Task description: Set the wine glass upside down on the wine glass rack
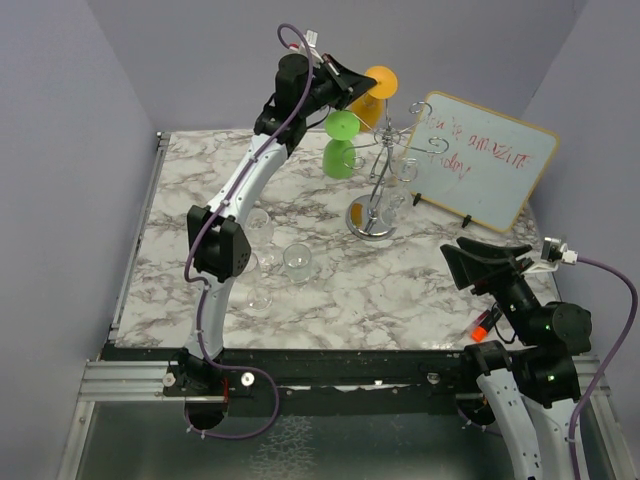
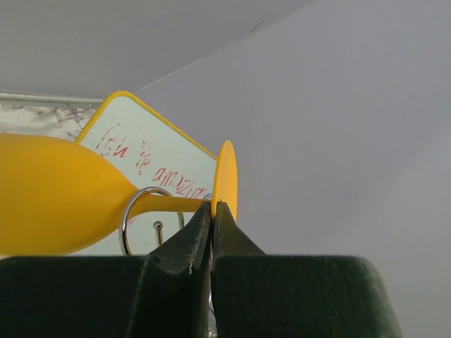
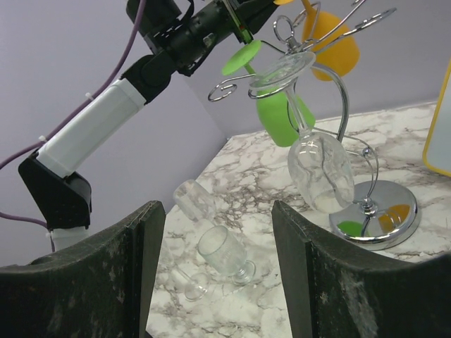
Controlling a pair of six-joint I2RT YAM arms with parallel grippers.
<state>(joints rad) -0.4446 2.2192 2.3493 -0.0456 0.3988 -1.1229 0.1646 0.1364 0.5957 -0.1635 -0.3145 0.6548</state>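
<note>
Wine glass (image 2: 56,193), yellow, is pinched at the rim of its foot by the left gripper's (image 2: 212,211) closed fingers. Its stem lies inside a top curl of the wine glass rack (image 1: 370,220). A green glass (image 1: 340,150) and a clear glass (image 3: 317,169) hang crowded alongside, with a whiteboard (image 1: 485,160) behind. Loose glasses (image 1: 297,260) lie on the marble table (image 1: 200,200). The right gripper (image 3: 215,232) stands wide open, holding nothing.

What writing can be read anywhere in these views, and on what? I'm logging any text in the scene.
"You're amazing": red handwriting, upper line on the whiteboard; scrawled, so this is a best reading.
"today": lower line on the same board; less certain.
No writing shows on the yellow wine glass or the wine glass rack.
</note>
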